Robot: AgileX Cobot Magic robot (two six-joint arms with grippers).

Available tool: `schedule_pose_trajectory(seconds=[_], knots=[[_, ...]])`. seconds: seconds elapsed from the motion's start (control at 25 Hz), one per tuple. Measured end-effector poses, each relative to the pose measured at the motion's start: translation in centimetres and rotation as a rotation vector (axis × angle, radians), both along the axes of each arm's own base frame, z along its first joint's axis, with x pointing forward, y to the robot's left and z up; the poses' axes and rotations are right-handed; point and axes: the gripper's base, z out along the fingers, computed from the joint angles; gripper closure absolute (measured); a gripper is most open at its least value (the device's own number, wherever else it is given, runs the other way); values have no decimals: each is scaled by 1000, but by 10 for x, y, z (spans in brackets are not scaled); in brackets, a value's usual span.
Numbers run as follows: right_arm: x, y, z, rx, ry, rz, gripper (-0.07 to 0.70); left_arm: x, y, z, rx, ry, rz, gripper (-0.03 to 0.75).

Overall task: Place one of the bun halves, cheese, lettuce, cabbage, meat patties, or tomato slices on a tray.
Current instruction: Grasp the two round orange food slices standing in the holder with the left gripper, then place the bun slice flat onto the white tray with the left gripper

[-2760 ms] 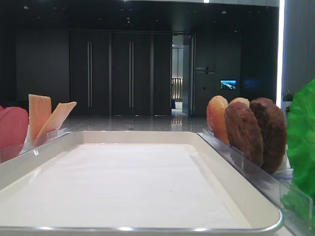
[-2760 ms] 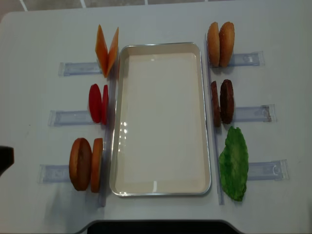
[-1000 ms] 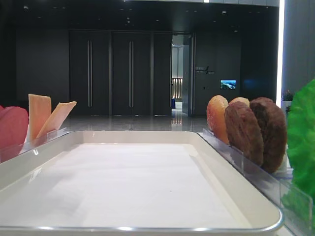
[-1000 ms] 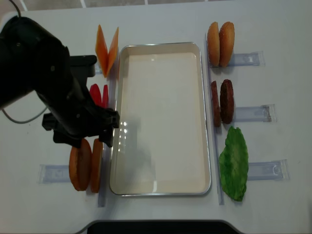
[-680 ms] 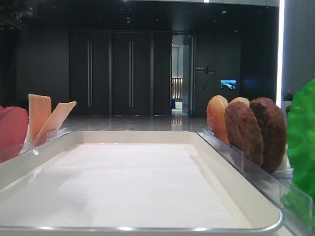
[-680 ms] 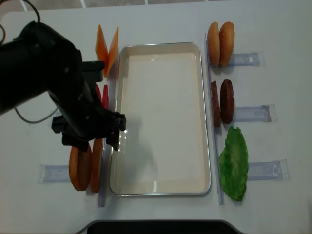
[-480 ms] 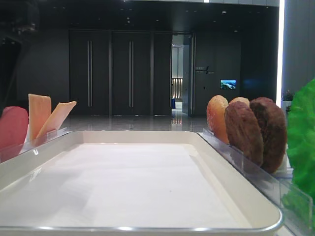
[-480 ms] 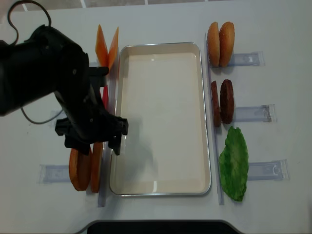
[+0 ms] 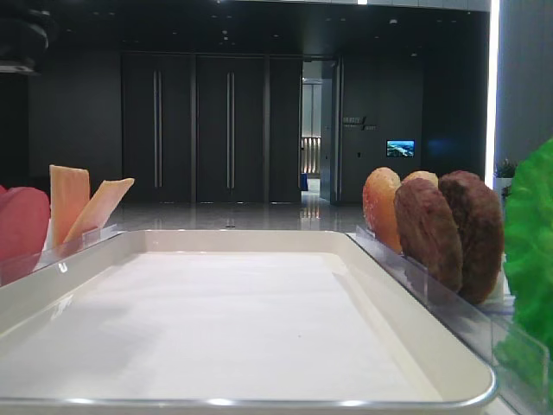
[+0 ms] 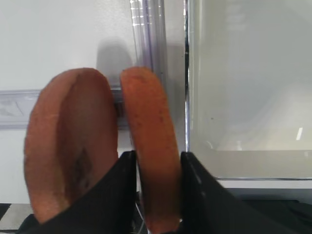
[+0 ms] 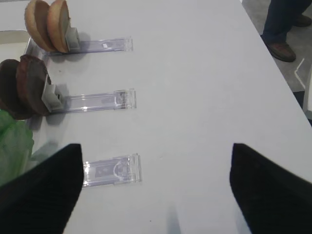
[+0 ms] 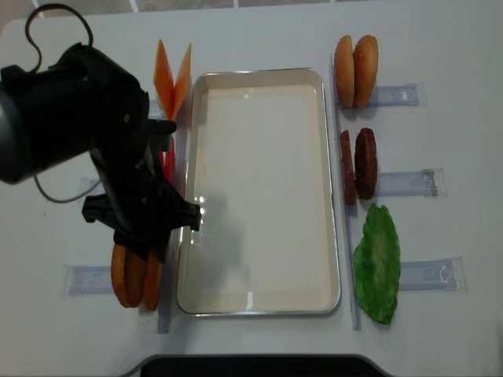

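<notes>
Two bun halves stand on edge in a clear holder at lower left of the overhead view, easy to pinch; the left gripper clasps the inner, smooth golden half. Centre: glossy-rimmed cream tray, bare. Right: rough patties, crinkled lettuce. The right gripper is spread, grasping nothing.

Clear plastic holder strips lie in a column on the white matte tabletop, filling the left half of the right wrist view. A person's dark shoe (brownish, partly cut off) shows at upper right.
</notes>
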Motion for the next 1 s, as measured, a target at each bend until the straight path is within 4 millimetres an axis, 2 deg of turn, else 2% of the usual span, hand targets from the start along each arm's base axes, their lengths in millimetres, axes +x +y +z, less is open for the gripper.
schedule_pose_trajectory(seconds=[0.08,0.32,0.48,0.64,0.76,0.88,1.0], knots=[[0,0,0,0,0,0,51,0,1,0,12,-3,-8,566],[0,0,0,0,0,0,51,-1,2,4,3,-9,-8,571],[0,0,0,0,0,0,51,-12,6,34,-98,-110,-2,571],[0,0,0,0,0,0,51,-26,5,69,-294,-241,-7,572],[0,0,0,0,0,0,51,-31,0,82,-417,-293,-66,574],[0,0,0,0,0,0,51,-29,-4,79,-529,-293,-100,574],[0,0,0,0,0,0,51,-27,-1,63,-610,-296,-117,574]])
